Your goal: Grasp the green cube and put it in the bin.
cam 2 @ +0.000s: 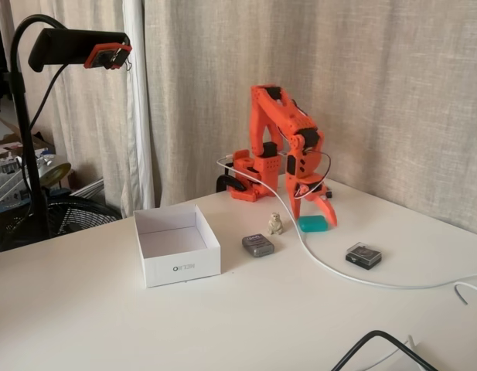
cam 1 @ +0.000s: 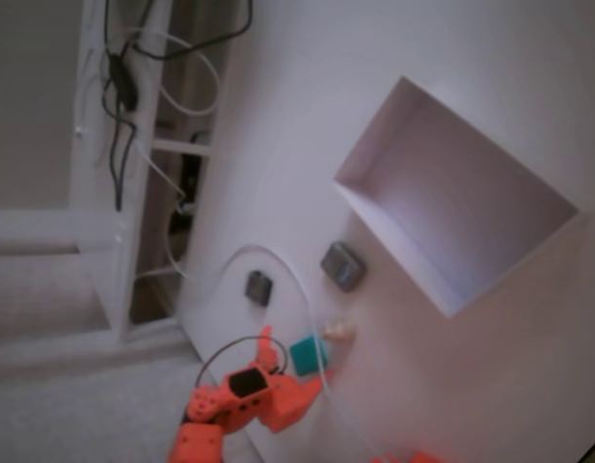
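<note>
The green cube (cam 1: 308, 354) (cam 2: 313, 224) lies flat on the white table, close to the arm's base. My orange gripper (cam 1: 294, 360) (cam 2: 312, 219) is lowered over it and open, one finger on each side of the cube. Whether the fingers touch the cube cannot be told. The bin (cam 1: 389, 130) (cam 2: 181, 267) is a white shallow box with nothing inside. It stands apart from the cube, at the upper right in one fixed view and at the left in the other.
A grey square block (cam 1: 342, 266) (cam 2: 257, 246) lies between cube and bin. A small dark square piece (cam 1: 258, 287) (cam 2: 363, 255) and a tiny beige figurine (cam 1: 338, 331) (cam 2: 275, 224) are nearby. A white cable (cam 1: 302, 289) (cam 2: 323, 267) loops past the cube.
</note>
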Tool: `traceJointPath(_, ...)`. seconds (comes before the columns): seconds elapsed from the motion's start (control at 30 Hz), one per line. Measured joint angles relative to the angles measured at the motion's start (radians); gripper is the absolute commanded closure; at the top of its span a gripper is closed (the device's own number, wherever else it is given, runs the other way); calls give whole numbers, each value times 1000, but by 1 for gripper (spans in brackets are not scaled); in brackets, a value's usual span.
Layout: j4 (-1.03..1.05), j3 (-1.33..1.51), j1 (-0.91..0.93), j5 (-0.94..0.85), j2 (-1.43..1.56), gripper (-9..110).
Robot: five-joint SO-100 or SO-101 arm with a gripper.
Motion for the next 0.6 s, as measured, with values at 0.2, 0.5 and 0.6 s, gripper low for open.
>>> traceJointPath(0.2, -18, 3, 2, -21, -14, 50)
traceJointPath(0.5, -37, 5, 6, -43, -29, 59)
traceJointPath(0.6, -44, -2, 9, -43, -37, 60)
